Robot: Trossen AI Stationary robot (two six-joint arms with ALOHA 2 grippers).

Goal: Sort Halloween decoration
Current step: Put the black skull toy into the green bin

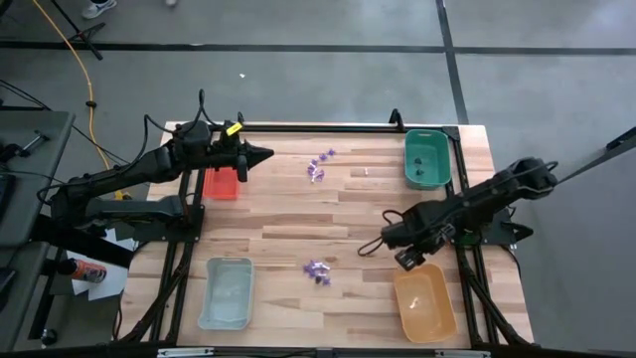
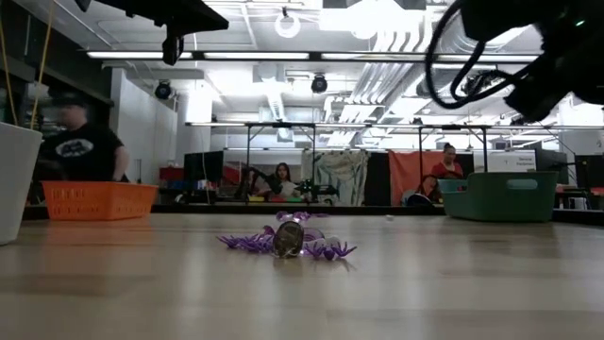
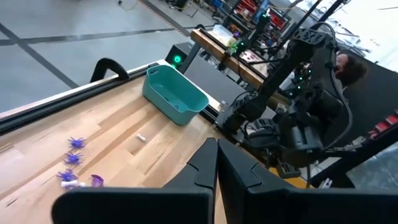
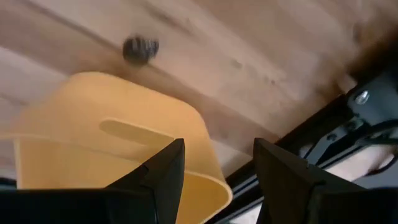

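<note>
The right gripper (image 1: 409,261) hangs over the orange tray's (image 1: 425,306) far rim, fingers (image 4: 163,165) partly open and holding nothing. The left gripper (image 1: 266,154), pinched shut and empty, sits beside the red tray (image 1: 221,184). Purple decorations (image 1: 320,166) lie mid-table toward the far edge; another cluster (image 1: 317,269) lies nearer, with bare wood around both.

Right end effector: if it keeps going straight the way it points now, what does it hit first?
Probably the orange tray: the right end effector, open and empty, points down at its far rim, with a small dark object on the table beyond. Depth is unclear.
</note>
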